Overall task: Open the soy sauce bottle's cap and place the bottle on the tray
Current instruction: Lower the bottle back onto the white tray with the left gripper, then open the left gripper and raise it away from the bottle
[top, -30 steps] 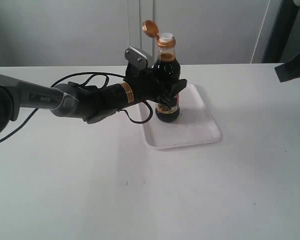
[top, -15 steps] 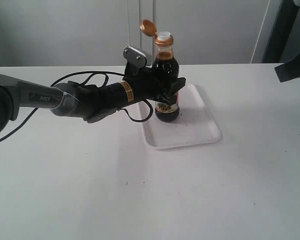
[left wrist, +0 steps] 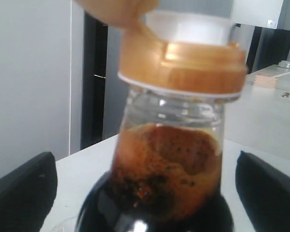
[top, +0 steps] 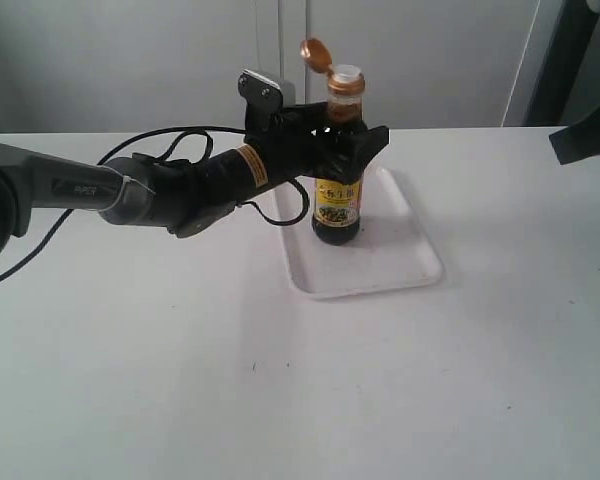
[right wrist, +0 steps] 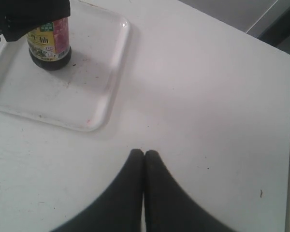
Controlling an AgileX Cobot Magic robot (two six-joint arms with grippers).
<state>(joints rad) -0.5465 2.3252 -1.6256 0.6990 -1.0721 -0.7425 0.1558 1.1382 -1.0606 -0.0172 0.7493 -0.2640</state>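
The soy sauce bottle (top: 337, 205) stands upright on the white tray (top: 400, 265), its yellow and red label facing out. Its orange-brown cap (top: 316, 52) is flipped open and back on its hinge, and the white spout (left wrist: 188, 26) is bare above the collar (left wrist: 183, 65). My left gripper (top: 350, 140) is open at the bottle's shoulder; its dark fingers (left wrist: 21, 193) stand wide on either side of the glass without touching it. My right gripper (right wrist: 144, 153) is shut and empty over bare table, well away from the tray (right wrist: 63, 96) and bottle (right wrist: 48, 43).
The left arm and its black cable (top: 170, 160) stretch across the table from the left. A dark shape (top: 585, 140) sits at the right edge of the exterior view. The white table runs to a far edge with a wall behind it.
The left gripper has opened off the bottle's body and risen to its shoulder, uncovering the label. The bottle still stands in the same place on the tray.
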